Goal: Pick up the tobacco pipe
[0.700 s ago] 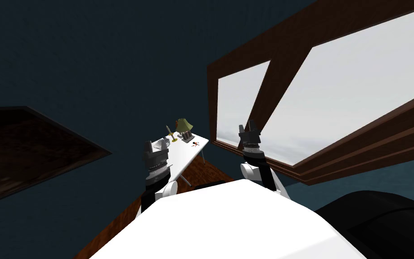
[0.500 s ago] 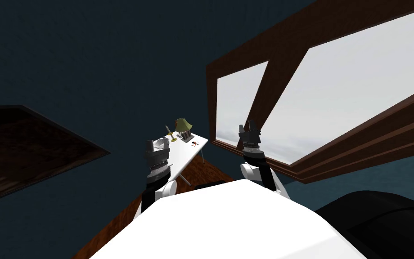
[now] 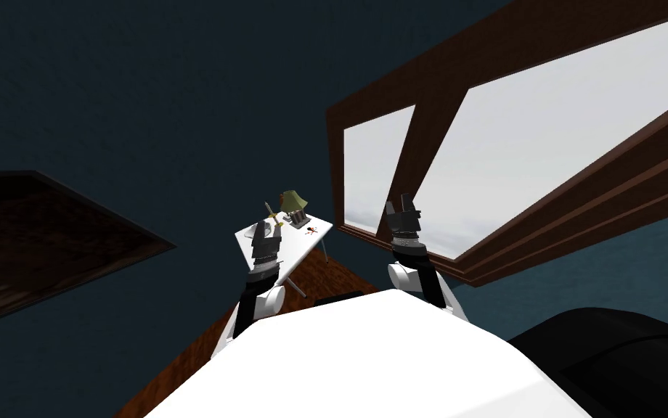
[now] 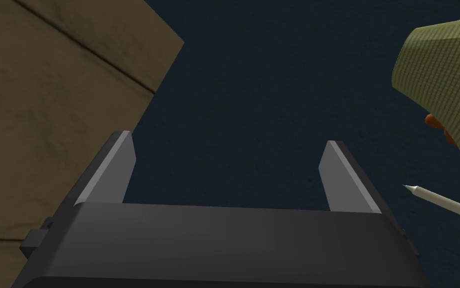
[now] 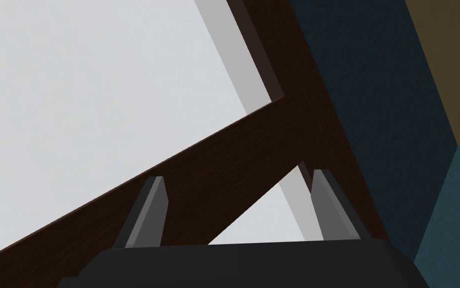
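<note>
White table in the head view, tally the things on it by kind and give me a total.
Olive-green shaded lamp: 1
Pale pointed candle on a gold base: 1
Dark grey blocky object: 1
Small orange-red tobacco pipe: 1
White round dish: 1
Orange-red object behind the lamp: 1
Total: at least 6

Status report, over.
Left gripper open short of white table; right gripper open, raised. Small orange-red pipe lies on table, ungrasped. Olive-green lampshade well beyond left gripper.
</note>
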